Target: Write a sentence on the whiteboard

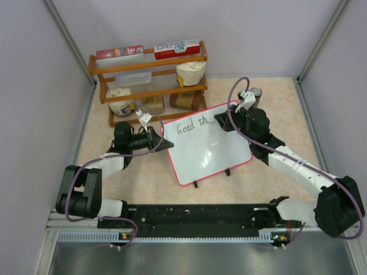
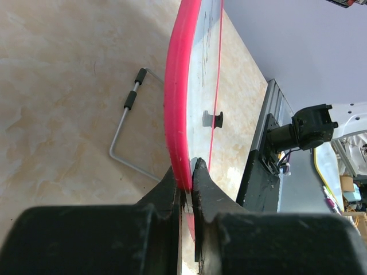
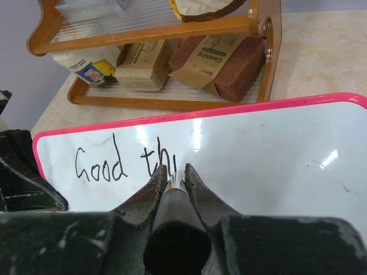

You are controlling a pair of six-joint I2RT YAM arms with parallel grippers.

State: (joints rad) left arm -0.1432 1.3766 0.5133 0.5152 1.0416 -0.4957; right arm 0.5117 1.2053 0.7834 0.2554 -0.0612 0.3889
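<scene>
The whiteboard, white with a red-pink frame, lies tilted in the middle of the table. The sentence runs along its top and reads "Good thi" in black. My left gripper is shut on the board's left edge; in the left wrist view its jaws pinch the red frame. My right gripper is shut on a dark marker. In the right wrist view the gripper holds the marker's tip on the whiteboard, just after the last stroke of the sentence.
A wooden three-tier rack with boxes and bags stands behind the board, close to its top edge. A bent wire stand is behind the board. Two black clip feet stick out below it. Grey walls enclose the table.
</scene>
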